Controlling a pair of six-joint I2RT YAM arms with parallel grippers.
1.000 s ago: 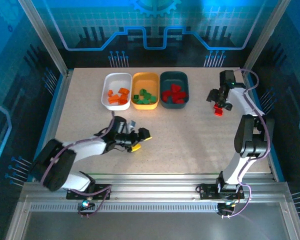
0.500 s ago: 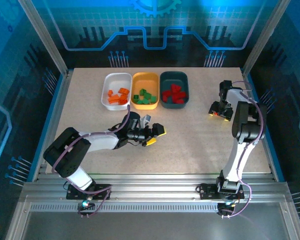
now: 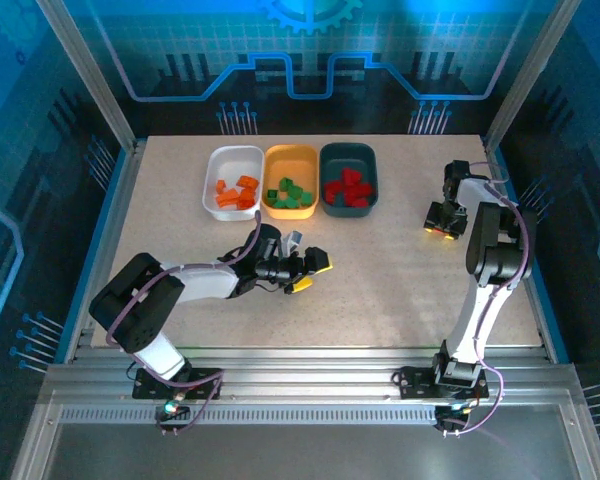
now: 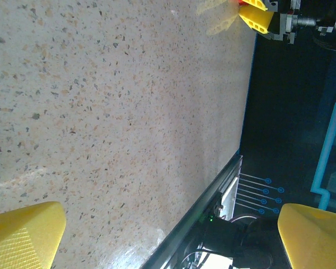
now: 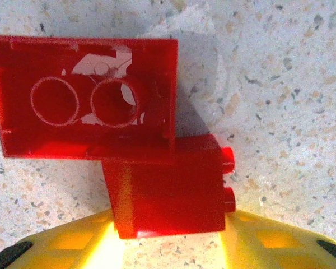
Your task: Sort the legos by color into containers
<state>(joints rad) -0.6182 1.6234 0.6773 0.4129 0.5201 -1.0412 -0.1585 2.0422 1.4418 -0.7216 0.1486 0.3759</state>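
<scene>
Right tool (image 3: 442,228) sits low over two touching red legos (image 5: 101,89) on the worktop (image 3: 400,270), well right of the dark tray (image 3: 348,147), which holds other red pieces and is likely their destination. It is closing on one of them. Left tool (image 3: 308,273) hovers wide open, empty.

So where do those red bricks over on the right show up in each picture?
Top view: red bricks at the far right of the table.
Left wrist view: a red sliver at the top edge.
Right wrist view: close up, centre.
Shared landmark: the yellow fingertips beside them.
</scene>
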